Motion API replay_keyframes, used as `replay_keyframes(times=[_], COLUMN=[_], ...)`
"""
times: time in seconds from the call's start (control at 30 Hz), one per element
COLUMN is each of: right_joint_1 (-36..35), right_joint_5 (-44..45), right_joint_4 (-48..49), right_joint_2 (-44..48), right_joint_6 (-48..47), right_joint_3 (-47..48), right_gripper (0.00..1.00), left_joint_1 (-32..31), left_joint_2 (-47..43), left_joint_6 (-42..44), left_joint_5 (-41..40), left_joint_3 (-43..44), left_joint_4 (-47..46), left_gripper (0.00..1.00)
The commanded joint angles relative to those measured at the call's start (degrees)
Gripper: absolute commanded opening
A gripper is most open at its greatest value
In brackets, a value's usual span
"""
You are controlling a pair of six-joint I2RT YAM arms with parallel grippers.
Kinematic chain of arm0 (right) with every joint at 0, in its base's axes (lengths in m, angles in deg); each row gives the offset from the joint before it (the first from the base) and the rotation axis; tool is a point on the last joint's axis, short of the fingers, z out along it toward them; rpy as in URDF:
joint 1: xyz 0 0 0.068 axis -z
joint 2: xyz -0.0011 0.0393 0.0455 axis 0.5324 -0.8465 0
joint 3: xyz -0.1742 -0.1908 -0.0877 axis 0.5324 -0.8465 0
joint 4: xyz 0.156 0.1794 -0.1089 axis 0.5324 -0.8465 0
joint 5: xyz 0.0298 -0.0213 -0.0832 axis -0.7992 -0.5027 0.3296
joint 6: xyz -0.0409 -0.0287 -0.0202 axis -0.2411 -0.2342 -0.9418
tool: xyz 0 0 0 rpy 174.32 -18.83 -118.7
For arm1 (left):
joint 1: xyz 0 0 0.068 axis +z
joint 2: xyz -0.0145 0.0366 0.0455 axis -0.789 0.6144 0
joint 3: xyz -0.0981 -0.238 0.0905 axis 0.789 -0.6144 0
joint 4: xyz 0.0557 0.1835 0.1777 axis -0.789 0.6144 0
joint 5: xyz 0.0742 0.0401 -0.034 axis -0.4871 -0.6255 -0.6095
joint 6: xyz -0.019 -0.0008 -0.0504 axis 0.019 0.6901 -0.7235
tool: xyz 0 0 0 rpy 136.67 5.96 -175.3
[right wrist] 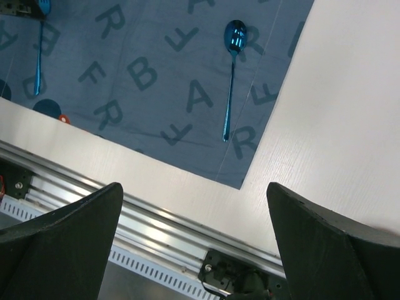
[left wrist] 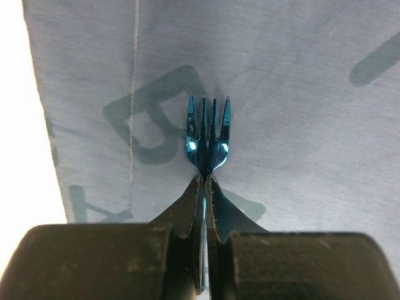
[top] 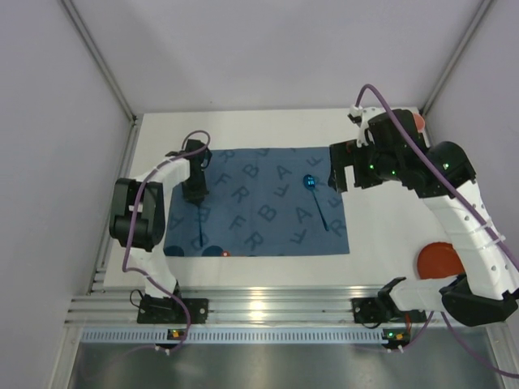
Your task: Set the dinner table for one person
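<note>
A shiny blue fork (left wrist: 208, 134) is pinched at its neck, just below the tines, by my left gripper (left wrist: 205, 181), which is shut on it. From above, my left gripper (top: 195, 191) sits over the left part of the dark blue lettered placemat (top: 259, 212), with the fork's handle (top: 199, 231) trailing toward the near edge. A blue spoon (top: 313, 185) lies on the mat's right part. My right gripper (top: 336, 178) hangs open above the mat's right edge, holding nothing. The white dinner table (top: 381, 235) carries it all.
An orange plate (top: 440, 261) rests on the table at the near right, beside the right arm. A small dark blue round thing (top: 212, 250) and an orange spot (top: 226, 252) sit at the mat's near edge. An aluminium rail (right wrist: 156, 219) runs along the near side.
</note>
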Motion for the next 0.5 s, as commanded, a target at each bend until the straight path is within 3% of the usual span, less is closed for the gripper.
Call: replay_keyframes(times=[0.0, 0.23, 0.37, 0.47], right_joint_1=[1.21, 6.31, 9.56, 17.54], right_joint_5=[0.05, 3.48, 8.22, 6.92], right_joint_4=[1.90, 2.86, 4.97, 8.03], right_joint_2=[0.73, 0.99, 2.57, 5.29], right_joint_6=[-0.58, 3.81, 10.82, 16.71], right_joint_3=[-0.17, -3.50, -14.03, -24.84], right_gripper=[0.98, 0.99, 1.00, 1.00], left_joint_1=[0.36, 0.27, 0.27, -0.25], left_joint_2=[0.54, -2.90, -4.73, -8.33], left_joint_6=[-0.08, 0.01, -0.78, -2.71], left_joint_5=[-3.12, -0.83, 0.83, 3.11], left_joint_3=[2.15, 8.20, 11.99, 12.70], left_joint_4=[1.63, 2.77, 5.32, 6.73], left_gripper=[0.05, 0.48, 0.56, 0.57])
